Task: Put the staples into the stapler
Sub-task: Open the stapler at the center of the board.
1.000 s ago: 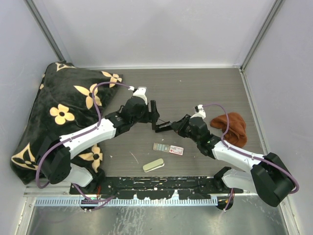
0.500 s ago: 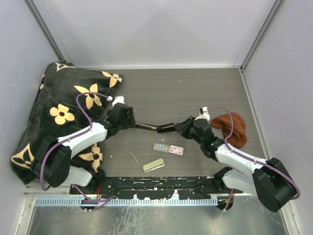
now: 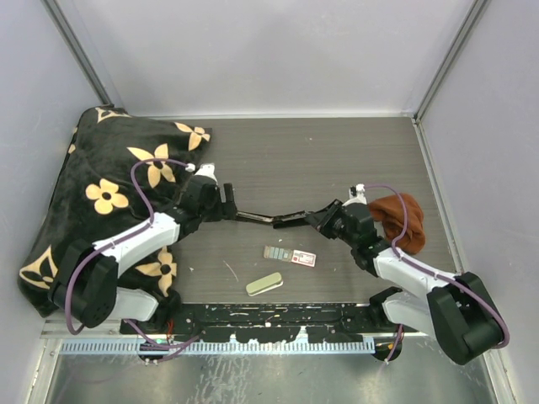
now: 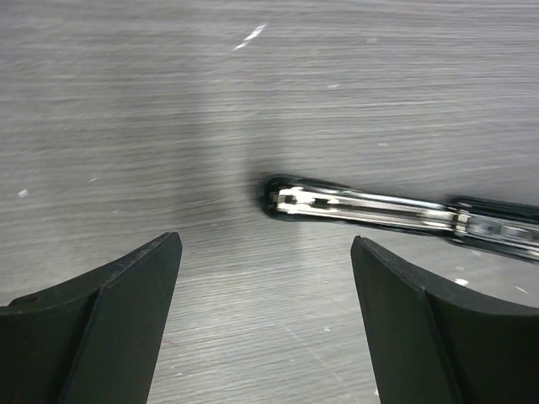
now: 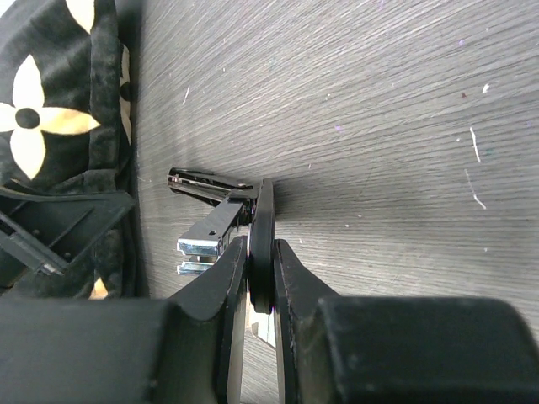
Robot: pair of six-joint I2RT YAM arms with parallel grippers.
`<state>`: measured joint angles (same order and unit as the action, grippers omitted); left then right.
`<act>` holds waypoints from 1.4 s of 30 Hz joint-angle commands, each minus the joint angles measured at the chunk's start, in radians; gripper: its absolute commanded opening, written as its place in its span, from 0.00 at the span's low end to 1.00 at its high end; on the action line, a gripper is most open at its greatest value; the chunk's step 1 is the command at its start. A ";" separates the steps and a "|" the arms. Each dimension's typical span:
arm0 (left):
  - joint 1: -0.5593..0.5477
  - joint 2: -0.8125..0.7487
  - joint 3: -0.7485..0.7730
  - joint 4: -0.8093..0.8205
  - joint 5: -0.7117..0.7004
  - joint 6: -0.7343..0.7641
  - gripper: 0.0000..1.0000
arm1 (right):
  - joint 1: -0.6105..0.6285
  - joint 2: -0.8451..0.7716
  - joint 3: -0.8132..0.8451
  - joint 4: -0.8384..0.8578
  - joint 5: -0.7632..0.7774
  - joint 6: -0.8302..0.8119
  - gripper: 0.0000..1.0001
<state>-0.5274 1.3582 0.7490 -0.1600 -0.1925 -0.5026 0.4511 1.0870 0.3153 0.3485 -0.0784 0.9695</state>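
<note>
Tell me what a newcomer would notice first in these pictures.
The stapler lies swung open into a long black line in the middle of the table. The right gripper is clamped on one end and the left gripper is open just off the other. Next comes the black blanket with cream flowers, bunched along the left side.

- One stapler point(image 3: 261, 218).
- One staples strip point(image 3: 276, 252), nearside of the stapler.
- One red-white box point(image 3: 304, 258), likewise.
- One cream-green oblong point(image 3: 264, 284), likewise.
- One flowered cushion point(image 3: 101, 194), stapler's left.
- One brown cloth point(image 3: 402, 217), stapler's right.
</note>
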 commanded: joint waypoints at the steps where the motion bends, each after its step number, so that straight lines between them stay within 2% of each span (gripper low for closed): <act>1: 0.001 -0.040 0.029 0.156 0.210 0.038 0.84 | -0.073 0.044 0.016 0.105 -0.167 -0.042 0.01; 5: -0.026 0.032 0.059 0.217 0.305 0.035 0.83 | -0.107 0.117 0.033 0.098 -0.249 -0.079 0.01; 12: -0.052 0.157 0.119 0.226 0.316 0.050 0.82 | -0.121 0.156 0.031 0.103 -0.265 -0.094 0.06; 24: -0.060 0.161 0.022 0.290 0.303 0.047 0.82 | -0.132 0.198 -0.001 0.126 -0.259 -0.126 0.17; 32: -0.060 0.166 0.017 0.302 0.319 0.061 0.82 | -0.136 0.145 -0.040 0.110 -0.173 -0.144 0.39; 37: -0.060 0.141 0.011 0.295 0.320 0.065 0.83 | -0.142 0.056 -0.065 0.040 -0.097 -0.163 0.55; 42: -0.060 0.119 0.001 0.307 0.314 0.057 0.84 | -0.144 -0.050 -0.089 -0.029 -0.029 -0.162 0.65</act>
<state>-0.5835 1.5314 0.7570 0.0971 0.1135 -0.4549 0.3122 1.1149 0.2375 0.3790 -0.2089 0.8444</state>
